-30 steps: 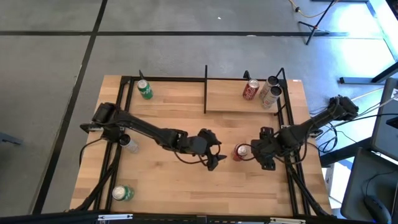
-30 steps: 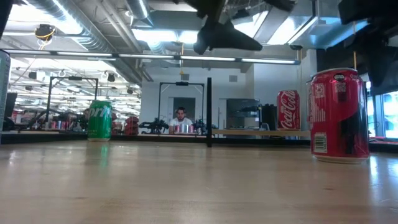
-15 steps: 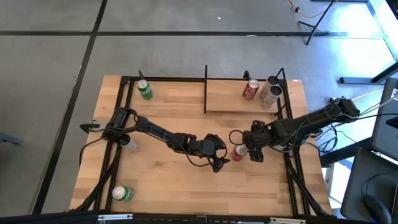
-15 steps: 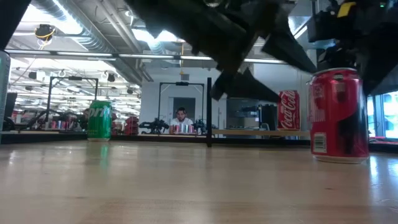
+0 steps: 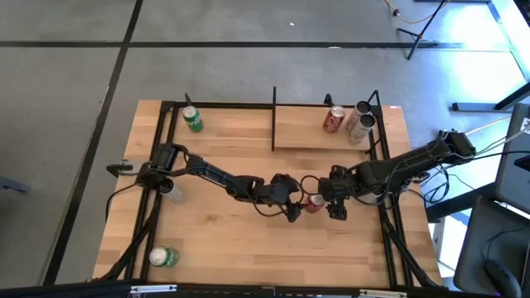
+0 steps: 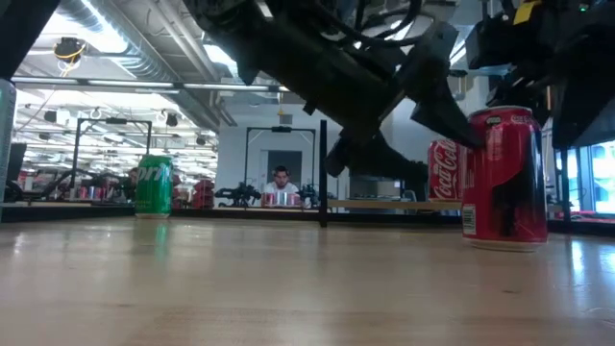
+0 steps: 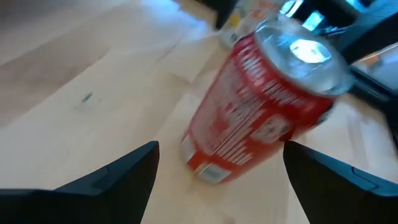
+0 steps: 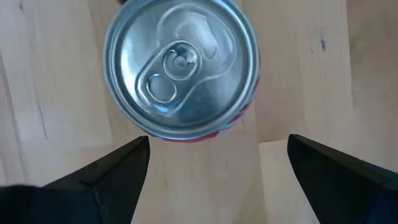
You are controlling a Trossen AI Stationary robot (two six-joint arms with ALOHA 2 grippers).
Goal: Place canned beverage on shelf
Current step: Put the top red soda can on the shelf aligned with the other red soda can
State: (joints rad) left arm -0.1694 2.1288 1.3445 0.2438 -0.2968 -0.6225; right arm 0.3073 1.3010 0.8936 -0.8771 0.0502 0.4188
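Observation:
A red can (image 5: 314, 201) stands upright on its base on the tabletop, right of the middle; it also shows in the low view (image 6: 504, 178). My left gripper (image 5: 295, 212) is open at the can's left. In the left wrist view (image 7: 221, 146) its fingers stand on either side of the can (image 7: 255, 106), apart from it. My right gripper (image 5: 330, 204) is open just right of and above the can; its wrist view (image 8: 217, 140) looks down on the can's lid (image 8: 180, 65). The shelf (image 5: 319, 136) stands at the far right. My right gripper comes at the can from above and from the table's right. One fingertip (image 8: 140, 149) stands close by the rim of the lid (image 8: 146, 127); I cannot tell whether it touches. The can stands upright on the table.
On the shelf stand a red can (image 5: 333, 120) and two pale cans (image 5: 360, 122). A green can (image 5: 192, 119) stands at the far left, another (image 5: 163, 257) at the near left, a silvery one (image 5: 171, 191) by the left arm. Black frame bars run along the table's edges.
My left gripper has gone down and toward the table's right edge, up to the red can. My right gripper has gone toward the table's left edge, over the can. The can has slid a little toward the table's left edge, still upright.

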